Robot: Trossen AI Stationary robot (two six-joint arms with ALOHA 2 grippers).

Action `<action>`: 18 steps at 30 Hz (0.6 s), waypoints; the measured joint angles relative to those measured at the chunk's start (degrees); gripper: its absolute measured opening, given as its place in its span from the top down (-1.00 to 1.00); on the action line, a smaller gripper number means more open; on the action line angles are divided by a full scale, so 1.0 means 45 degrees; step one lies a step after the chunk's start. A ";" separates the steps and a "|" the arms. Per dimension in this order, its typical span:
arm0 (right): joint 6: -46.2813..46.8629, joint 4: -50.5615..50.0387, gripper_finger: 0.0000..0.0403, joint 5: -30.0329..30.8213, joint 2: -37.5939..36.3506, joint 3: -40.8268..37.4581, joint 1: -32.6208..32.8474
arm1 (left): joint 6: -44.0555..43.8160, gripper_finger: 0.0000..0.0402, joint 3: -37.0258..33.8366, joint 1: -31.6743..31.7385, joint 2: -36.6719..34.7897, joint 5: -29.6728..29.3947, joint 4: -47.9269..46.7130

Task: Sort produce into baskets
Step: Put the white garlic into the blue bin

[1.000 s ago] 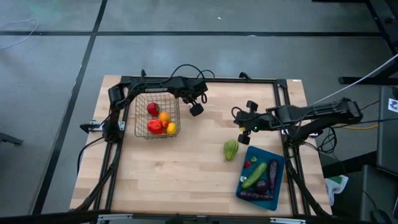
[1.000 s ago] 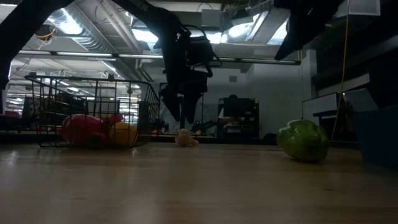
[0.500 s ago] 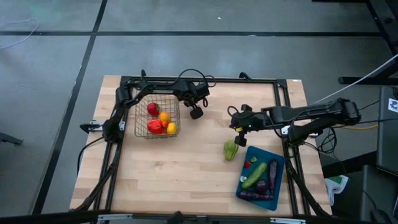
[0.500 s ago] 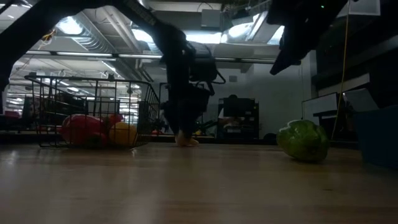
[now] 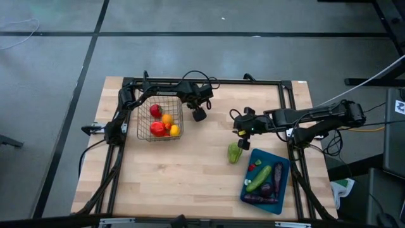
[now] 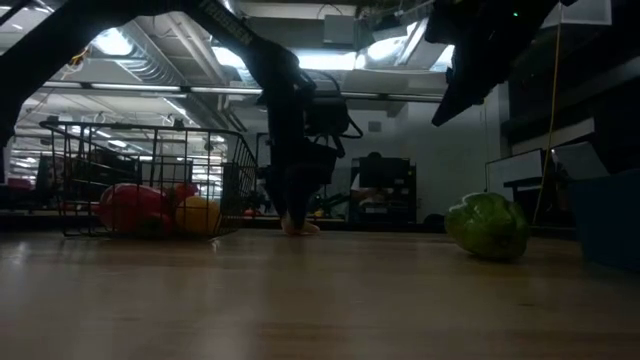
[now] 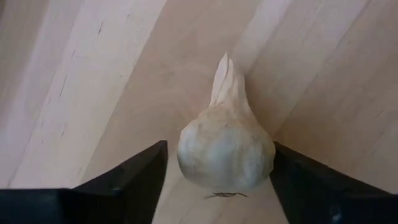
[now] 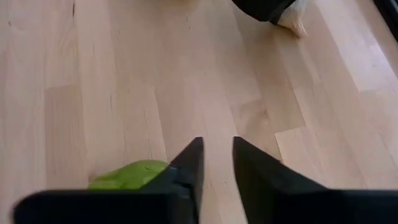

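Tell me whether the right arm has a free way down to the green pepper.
Probably yes. The right end effector hangs just above and behind the green pepper, which lies alone on bare table beside the teal tray; nothing stands between them.

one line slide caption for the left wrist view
Left gripper straddling a white garlic bulb lying on the pale wooden table, one dark finger on each side.

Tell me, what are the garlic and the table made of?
The garlic looks like a real bulb: its whitish skin is streaked and papery, with a dry, peeling neck. The table looks like pale wood with a light sheen: you can see planks and grain lines.
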 joint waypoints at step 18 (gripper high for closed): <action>-0.0109 0.0118 0.03 0.0250 0.0046 0.0004 0.0004 | -0.1715 0.02 0.0429 -0.0110 -0.0982 0.3382 -0.0393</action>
